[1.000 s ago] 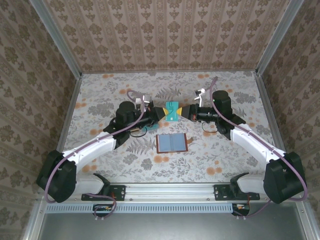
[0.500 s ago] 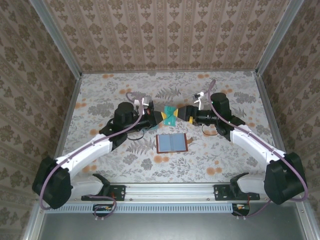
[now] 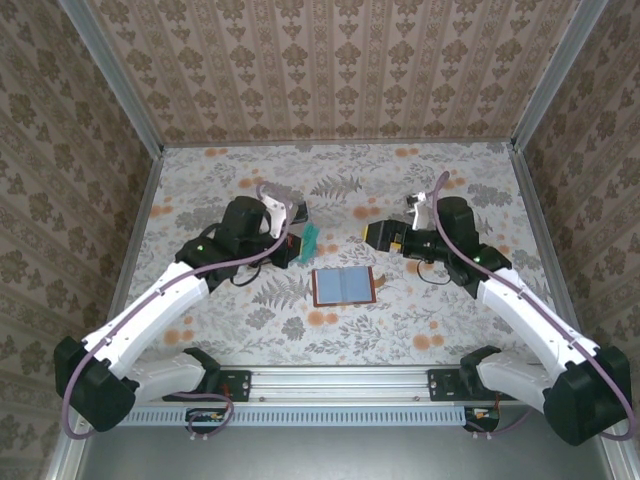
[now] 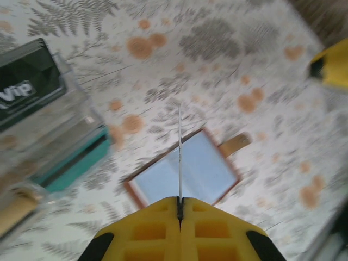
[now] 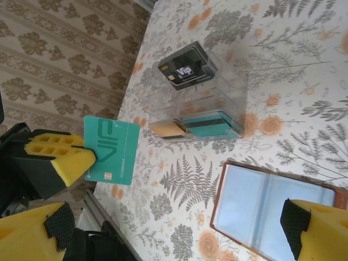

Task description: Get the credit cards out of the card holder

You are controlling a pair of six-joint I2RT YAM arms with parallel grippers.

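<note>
Card holder [image 3: 343,287] — small brown leather bifold, blue-grey lining facing up — open flat on floral-print tabletop [image 3: 450,320]. Placed between the two arms, nearer the bases than either gripper, apart from both. Small tan tab [image 4: 236,144] poking out at one side of it.

Left gripper [image 3: 298,240] up and left of card holder. Yellow foam-padded fingers [image 4: 152,234] pressed together on a thin rectangular teal card [image 3: 310,238] printed VIP, pinched at one edge and held clear of the table. From left wrist: teal card edge-on, a thin line rising from the closed pads, card holder lying beneath it. From right wrist: teal card face-on, chip near one corner.

Right gripper [image 3: 372,234] up and right of card holder, fingers [image 5: 318,231] spread wide, gripping nothing, well apart from teal card.

Clear plastic tiered rack [image 5: 217,92] standing on tabletop near left gripper, just beyond card holder with a gap between. Black card [image 5: 185,68] printed VIP in its upper tier; teal-edged cards [image 5: 209,125] and a tan card [image 5: 168,130] lower down. From top view, rack mostly hidden under left gripper.
</note>
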